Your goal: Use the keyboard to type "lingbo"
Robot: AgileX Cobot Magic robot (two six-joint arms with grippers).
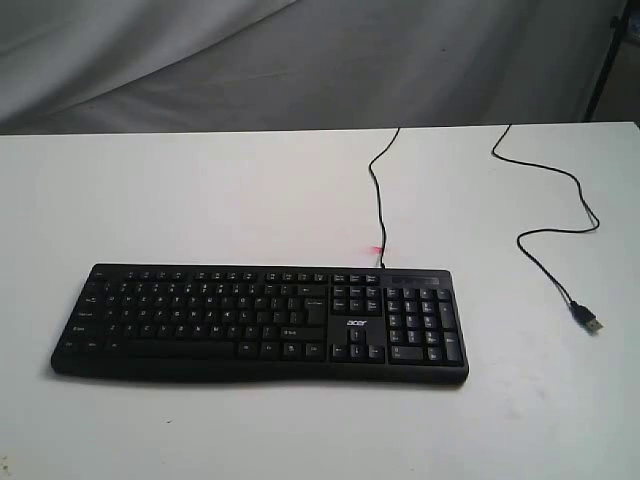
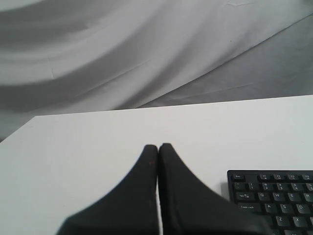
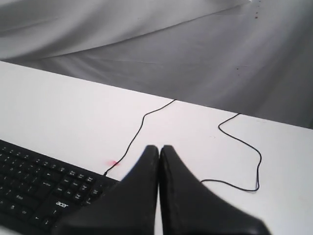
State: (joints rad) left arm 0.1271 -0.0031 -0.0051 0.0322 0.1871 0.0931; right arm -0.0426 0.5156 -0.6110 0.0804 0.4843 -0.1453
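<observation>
The wide black keyboard (image 1: 260,322) with white legends and an "acer" logo lies flat on the white table, its thin cable (image 1: 378,190) running to the far edge. Neither arm shows in the exterior view. In the left wrist view my left gripper (image 2: 158,146) is shut and empty, above bare table beside the keyboard's (image 2: 274,196) Esc-and-Tab corner. My right gripper (image 3: 159,147), seen in the right wrist view, is shut with nothing in it and hovers near the keyboard's (image 3: 44,191) number-pad end.
A loose black USB cable (image 1: 545,215) with a metal plug (image 1: 592,323) snakes over the table to the right of the keyboard. A small red light spot (image 1: 376,249) glows behind the keyboard. Grey cloth (image 1: 300,60) hangs behind the table's far edge.
</observation>
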